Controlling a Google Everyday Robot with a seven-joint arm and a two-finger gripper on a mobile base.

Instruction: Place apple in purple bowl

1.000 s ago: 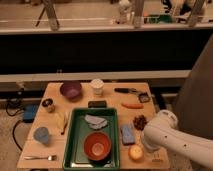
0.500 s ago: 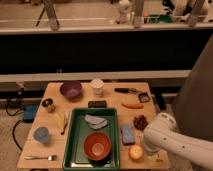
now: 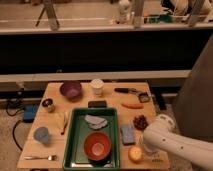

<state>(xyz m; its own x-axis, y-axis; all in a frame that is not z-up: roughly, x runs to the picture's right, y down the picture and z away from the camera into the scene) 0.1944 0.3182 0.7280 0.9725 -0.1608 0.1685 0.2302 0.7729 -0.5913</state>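
The apple (image 3: 135, 153), round and yellow-orange, lies on the wooden table (image 3: 55, 92) near its front right corner, right of the green tray. The purple bowl (image 3: 70, 90) stands at the table's back left, far from the apple. My gripper (image 3: 145, 148) is at the end of the white arm (image 3: 167, 141), which reaches in from the right. It sits low, right beside the apple's right side. Whether it touches the apple is hidden by the arm.
A green tray (image 3: 112, 131) holds a red bowl (image 3: 96, 145) and a grey cloth (image 3: 95, 121). Around it lie a blue sponge (image 3: 127, 134), a dark red cluster (image 3: 140, 121), a carrot (image 3: 132, 105), a white cup (image 3: 97, 86), a banana (image 3: 62, 121), a blue cup (image 3: 41, 135) and a fork (image 3: 39, 157).
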